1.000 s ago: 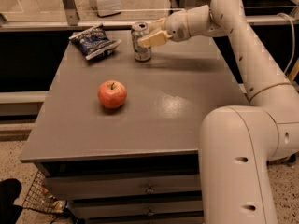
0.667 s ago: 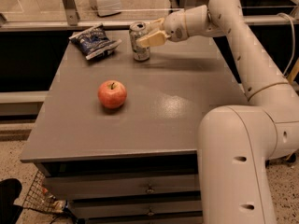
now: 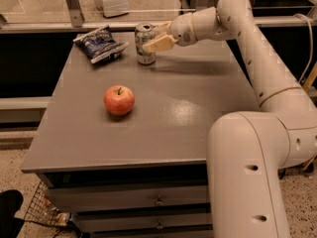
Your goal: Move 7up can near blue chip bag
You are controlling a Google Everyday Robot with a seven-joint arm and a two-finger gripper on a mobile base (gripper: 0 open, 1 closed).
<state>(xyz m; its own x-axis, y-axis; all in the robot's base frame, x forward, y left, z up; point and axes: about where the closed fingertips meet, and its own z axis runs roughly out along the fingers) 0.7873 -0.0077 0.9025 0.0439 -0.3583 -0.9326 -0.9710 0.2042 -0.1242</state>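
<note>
The 7up can (image 3: pixel 144 44), silver with green markings, stands upright on the grey table (image 3: pixel 188 113) near its far edge. The blue chip bag (image 3: pixel 100 43) lies flat just left of the can, a small gap between them. My gripper (image 3: pixel 151 37) reaches in from the right. Its tan fingers (image 3: pixel 157 44) sit on either side of the can's upper part and are wide open. The can's right side is hidden by the fingers.
A red apple (image 3: pixel 119 99) sits on the table's left middle, nearer to me than the can. My arm's large white body (image 3: pixel 247 172) fills the front right. A metal rail and glass run behind the table. A wire basket (image 3: pixel 44 212) sits on the floor at lower left.
The can and my gripper have shifted slightly left, towards the chip bag. The apple and the bag have not moved.
</note>
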